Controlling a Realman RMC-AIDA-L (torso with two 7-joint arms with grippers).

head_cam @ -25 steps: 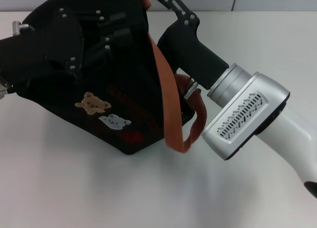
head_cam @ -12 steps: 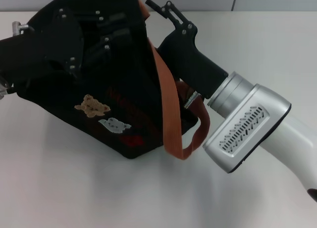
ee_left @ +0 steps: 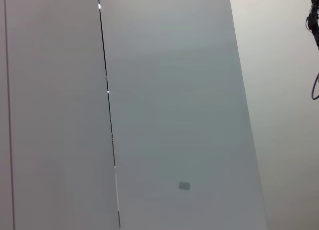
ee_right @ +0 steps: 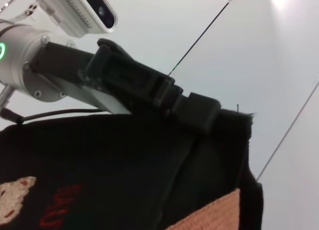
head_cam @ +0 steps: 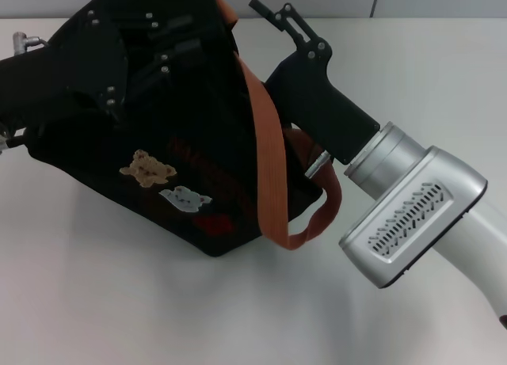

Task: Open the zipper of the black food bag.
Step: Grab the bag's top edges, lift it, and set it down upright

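The black food bag (head_cam: 182, 167) sits tilted at the left centre of the head view, its bear patches and red lettering facing me. An orange-brown strap (head_cam: 265, 155) crosses its right side. My left gripper (head_cam: 178, 36) comes in from the left and lies over the bag's top. The right wrist view shows this left gripper (ee_right: 202, 113) clamped on the bag's upper edge. My right gripper (head_cam: 273, 13) is by the bag's far right corner, beyond the strap. The zipper line is hidden. A small silver metal piece (head_cam: 317, 164) shows beside the right gripper's body.
The bag hangs above a white table (head_cam: 119, 302). My right arm's silver wrist housing (head_cam: 412, 222) crosses the right part of the table. The left wrist view holds pale wall panels (ee_left: 169, 110) and a dark cabled part at the top right edge.
My right arm has drawn back to the right and slightly toward me. The bag's top has shifted a little to the left, and the strap loop has swung right.
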